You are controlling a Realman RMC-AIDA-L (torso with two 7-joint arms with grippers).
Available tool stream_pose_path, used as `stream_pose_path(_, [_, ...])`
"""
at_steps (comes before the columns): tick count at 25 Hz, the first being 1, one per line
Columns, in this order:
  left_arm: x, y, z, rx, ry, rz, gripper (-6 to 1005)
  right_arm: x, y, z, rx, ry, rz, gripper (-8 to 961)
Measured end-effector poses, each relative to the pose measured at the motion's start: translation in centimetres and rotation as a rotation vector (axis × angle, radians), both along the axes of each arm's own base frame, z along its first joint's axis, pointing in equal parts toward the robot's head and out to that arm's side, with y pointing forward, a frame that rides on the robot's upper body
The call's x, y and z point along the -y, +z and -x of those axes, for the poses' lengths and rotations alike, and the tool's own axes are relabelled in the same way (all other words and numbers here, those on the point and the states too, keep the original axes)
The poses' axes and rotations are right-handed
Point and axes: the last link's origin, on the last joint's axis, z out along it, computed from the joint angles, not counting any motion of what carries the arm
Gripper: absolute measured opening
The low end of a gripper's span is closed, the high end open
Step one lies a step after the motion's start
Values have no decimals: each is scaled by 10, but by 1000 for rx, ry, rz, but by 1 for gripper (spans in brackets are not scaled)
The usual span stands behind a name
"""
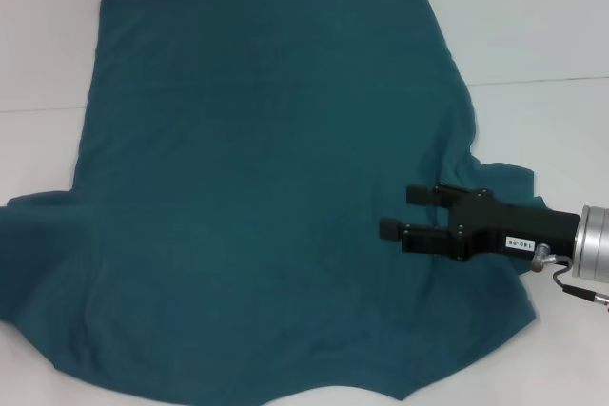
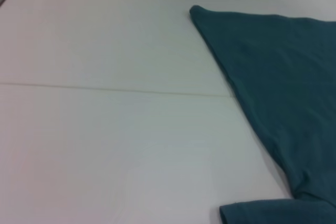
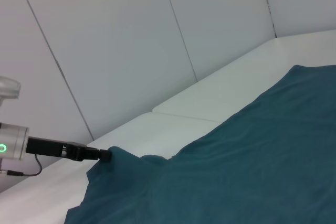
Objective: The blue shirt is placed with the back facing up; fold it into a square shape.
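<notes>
1. Left claw at the far left edge, pinching a corner of the blue shirt.
2. Dark teal, plain, softly wrinkled; spread flat over the white bench.
3. Right claw above the right sleeve, fingers parted, gripping nothing.

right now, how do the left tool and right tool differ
The right tool lies over the blue shirt, inside its right edge; the left tool sits at the shirt's outer left edge. The right tool shows in the head view; the left tool is out of it. Both are black, at the fabric.
</notes>
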Motion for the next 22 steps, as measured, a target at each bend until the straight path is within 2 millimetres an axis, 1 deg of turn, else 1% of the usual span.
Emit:
stream_pose_path(10, [0, 9, -7, 24, -19, 3, 12, 1, -1, 0, -6, -2, -1, 912])
stream_pose_path(16, [3, 6, -12, 58, -40, 41, 11, 1, -1, 0, -6, -1, -1, 911])
stream_pose_path(17, [3, 5, -15, 72, -47, 54, 11, 1, -1, 0, -6, -1, -1, 911])
stream_pose_path(19, [7, 2, -29, 134, -97, 119, 11, 1, -1, 0, -6, 0, -1, 911])
stream_pose_path(22, [9, -1, -42, 193, -140, 162, 11, 1, -1, 0, -4, 1, 1, 912])
